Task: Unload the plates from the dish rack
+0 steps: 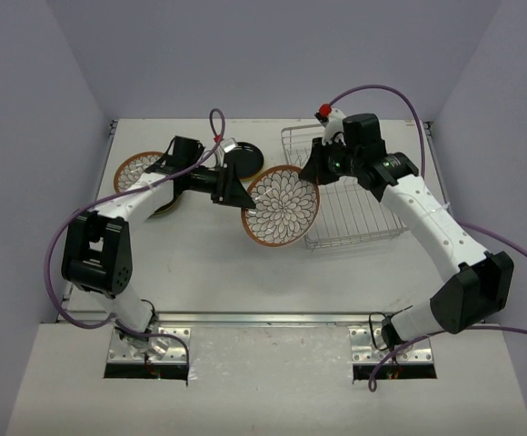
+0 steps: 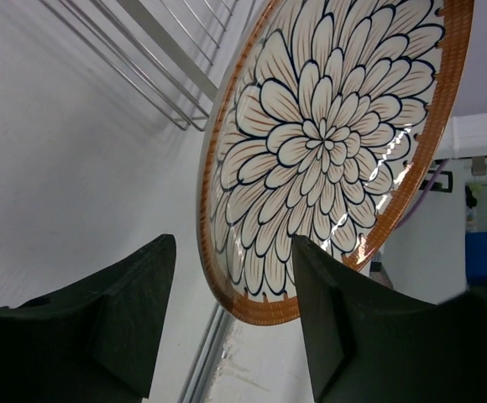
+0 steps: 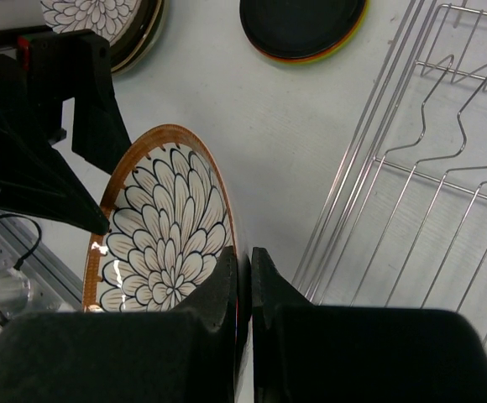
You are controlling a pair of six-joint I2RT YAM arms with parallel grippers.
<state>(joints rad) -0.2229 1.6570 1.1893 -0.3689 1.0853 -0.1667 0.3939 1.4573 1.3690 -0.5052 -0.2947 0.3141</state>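
- The right gripper (image 3: 245, 282) is clamped on the rim of the flowered plate (image 1: 280, 207), which is held up in the air just left of the rack (image 1: 354, 216).
- The left gripper (image 2: 231, 315) is open, with the plate's opposite rim between its jaws.

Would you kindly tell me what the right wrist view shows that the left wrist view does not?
Only right wrist: the right gripper shut on the flowered plate, a black-topped plate stack and a second flowered plate. Both: the left gripper, jaws open astride the rim; the held plate and the dish rack.
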